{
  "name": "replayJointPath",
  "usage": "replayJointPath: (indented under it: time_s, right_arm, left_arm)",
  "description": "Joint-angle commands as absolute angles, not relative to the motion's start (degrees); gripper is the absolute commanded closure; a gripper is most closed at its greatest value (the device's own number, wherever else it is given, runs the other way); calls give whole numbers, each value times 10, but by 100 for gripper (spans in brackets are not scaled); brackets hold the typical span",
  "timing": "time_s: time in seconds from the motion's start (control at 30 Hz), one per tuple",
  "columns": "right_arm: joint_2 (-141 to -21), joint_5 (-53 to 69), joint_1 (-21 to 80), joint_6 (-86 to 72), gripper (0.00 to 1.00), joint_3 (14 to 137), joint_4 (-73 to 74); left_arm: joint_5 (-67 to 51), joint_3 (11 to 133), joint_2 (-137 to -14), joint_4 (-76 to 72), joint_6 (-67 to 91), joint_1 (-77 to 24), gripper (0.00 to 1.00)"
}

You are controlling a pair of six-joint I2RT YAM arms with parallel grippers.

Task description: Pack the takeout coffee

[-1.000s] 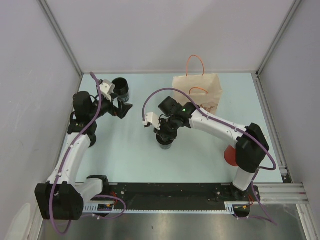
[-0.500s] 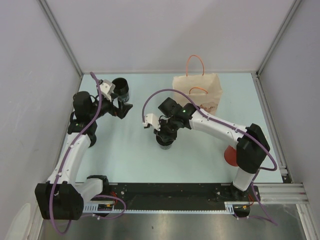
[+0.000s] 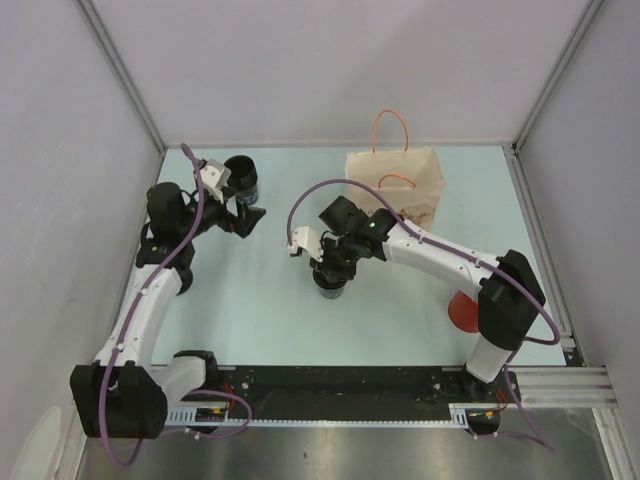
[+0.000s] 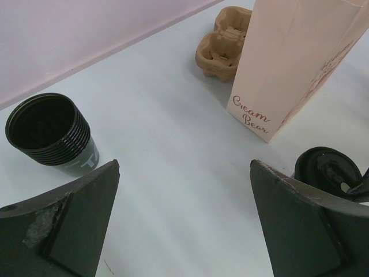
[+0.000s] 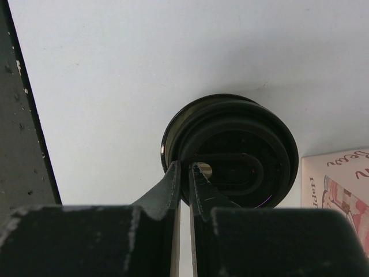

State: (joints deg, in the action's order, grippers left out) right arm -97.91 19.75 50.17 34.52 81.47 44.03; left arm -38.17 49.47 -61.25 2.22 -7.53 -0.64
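Note:
A black coffee cup (image 3: pixel 330 284) stands mid-table with a black lid (image 5: pixel 236 153) on top. My right gripper (image 5: pixel 184 167) is shut on the lid's left rim, directly above the cup (image 3: pixel 326 262). The brown paper bag (image 3: pixel 395 185) stands upright behind it, handles up; it is printed "Cream Bear" in the left wrist view (image 4: pixel 294 63). My left gripper (image 4: pixel 184 219) hangs open over bare table, beside a stack of black cups (image 4: pixel 49 135), with nothing between its fingers. The lidded cup (image 4: pixel 326 170) shows at that view's right edge.
A cardboard cup carrier (image 4: pixel 222 43) lies behind the bag's left side. A red object (image 3: pixel 462 311) sits near the right arm's base. The stack of cups (image 3: pixel 241 177) stands at the back left. Walls close the table on three sides.
The right arm's wrist has shifted very slightly over the cup, still pinching the lid. The left arm has not moved.

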Motion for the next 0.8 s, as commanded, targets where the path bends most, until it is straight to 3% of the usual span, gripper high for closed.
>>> replayJointPath:
  time_s: [0.0,0.77]
  right_arm:
    - [-958,205,506,349,100,816,432]
    - [-973,209,512,360,100,816,449]
  left_arm:
    - [-399,492,-613,3,-73,-2,1]
    - [-402,491,-616,3,-74,-2,1]
